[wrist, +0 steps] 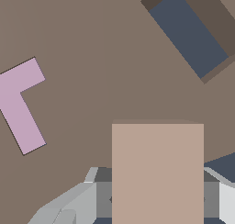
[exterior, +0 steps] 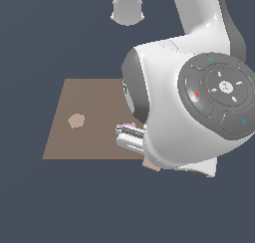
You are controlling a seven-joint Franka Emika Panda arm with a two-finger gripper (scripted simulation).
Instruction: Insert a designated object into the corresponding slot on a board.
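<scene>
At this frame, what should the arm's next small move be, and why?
Probably carry the tan block toward the rectangular slot and rotate the wrist to match it. In the wrist view the block sits square between the gripper fingers, apparently held, above the board, while the slot lies off to one side and tilted against the block's edges. The pink piece is off that path.

The block [wrist: 157,172] hangs over the board [wrist: 105,58], apart from the slot [wrist: 188,35].
</scene>
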